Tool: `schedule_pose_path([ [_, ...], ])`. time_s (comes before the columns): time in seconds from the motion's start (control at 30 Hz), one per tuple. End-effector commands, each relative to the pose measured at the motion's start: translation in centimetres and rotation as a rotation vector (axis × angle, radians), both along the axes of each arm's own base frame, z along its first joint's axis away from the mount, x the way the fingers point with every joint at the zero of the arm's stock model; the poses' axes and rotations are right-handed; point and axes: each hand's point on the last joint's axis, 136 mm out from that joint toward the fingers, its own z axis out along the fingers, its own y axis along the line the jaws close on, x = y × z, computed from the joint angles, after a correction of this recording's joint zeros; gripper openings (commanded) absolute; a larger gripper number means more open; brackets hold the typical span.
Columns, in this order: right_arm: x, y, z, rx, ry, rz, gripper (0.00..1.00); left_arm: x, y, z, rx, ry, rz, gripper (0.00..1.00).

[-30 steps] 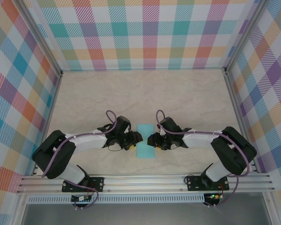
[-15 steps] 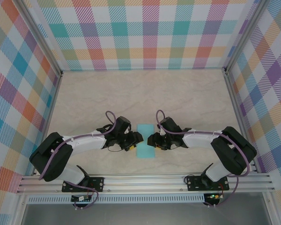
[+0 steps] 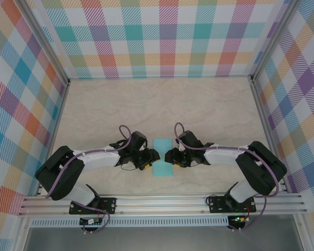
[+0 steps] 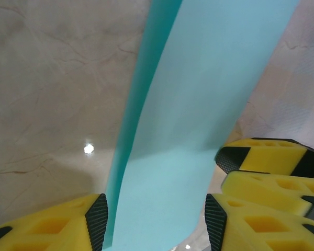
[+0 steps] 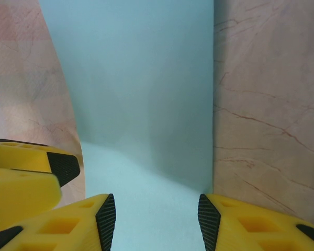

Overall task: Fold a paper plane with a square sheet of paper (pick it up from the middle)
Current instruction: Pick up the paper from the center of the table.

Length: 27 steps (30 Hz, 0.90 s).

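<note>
Left wrist, paper (image 4: 199, 104) doubled, left gripper (image 4: 155, 224) straddling

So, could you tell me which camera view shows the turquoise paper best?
The top external view: the turquoise paper appears almost whole, both ends visible. The left wrist view shows a slanted, cropped strip; the right wrist view a close, cropped stretch.

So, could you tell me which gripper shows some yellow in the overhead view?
Both grippers: a yellow patch shows on the left one's near side, and the right one shows a little yellow too.
</note>
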Motion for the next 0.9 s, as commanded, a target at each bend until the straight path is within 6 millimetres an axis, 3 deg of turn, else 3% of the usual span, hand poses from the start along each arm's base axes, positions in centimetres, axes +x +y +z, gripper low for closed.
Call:
schedule_pose_path([
  [0.0, -1.03, -1.82, -1.87, -0.081, 0.059, -0.026, 0.49, -0.81, -0.31, -0.78, -0.003, 0.018, -0.023, 0.53],
  [0.27, -1.01, -1.91, -1.94, -0.083, 0.06, -0.028, 0.49, -0.72, -0.6, -0.23, -0.025, 0.002, -0.028, 0.48],
  [0.87, -1.14, -2.13, -1.96, -0.086, 0.062, -0.03, 0.5, -0.41, -1.03, -0.18, -0.039, -0.006, -0.033, 0.48],
])
